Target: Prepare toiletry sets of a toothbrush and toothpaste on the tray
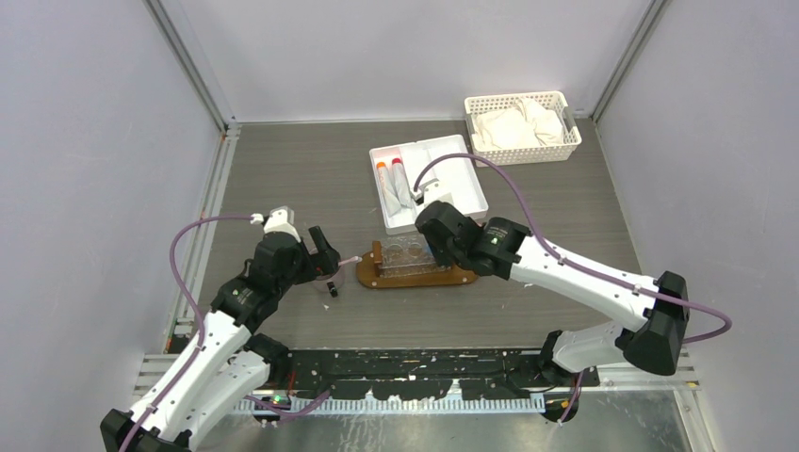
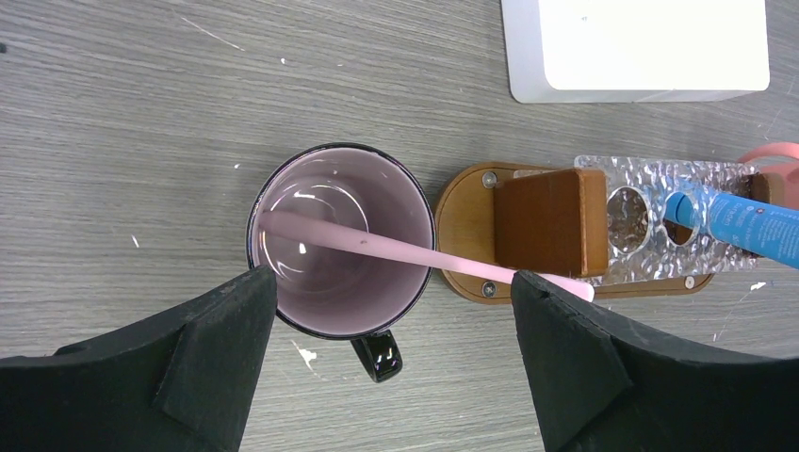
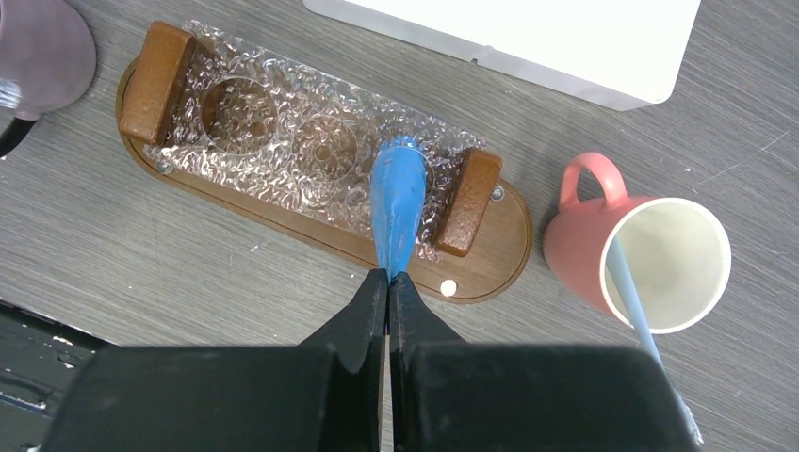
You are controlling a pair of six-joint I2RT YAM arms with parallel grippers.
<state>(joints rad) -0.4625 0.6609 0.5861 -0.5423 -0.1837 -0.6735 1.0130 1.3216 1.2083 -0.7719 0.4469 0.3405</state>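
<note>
The brown wooden oval tray [image 1: 462,276] carries a clear rack with round holes [image 3: 236,113]. My right gripper [image 3: 388,278] is shut on the flat end of the blue toothpaste tube [image 3: 396,202]. The tube's cap end sits at the rack's hole nearest the right wooden block. My left gripper [image 2: 391,292] is open and empty above a light purple mug [image 2: 339,250]. A pink toothbrush [image 2: 405,252] leans in that mug, its end over the tray's left end. Two white-grey toothpaste tubes [image 1: 396,184] lie in the white tray.
A pink mug [image 3: 650,259] holding a light-blue toothbrush [image 3: 636,311] stands right of the tray. The white divided tray [image 1: 452,155] lies just behind the wooden tray. A white lattice basket [image 1: 523,151] with cloths stands at the back right.
</note>
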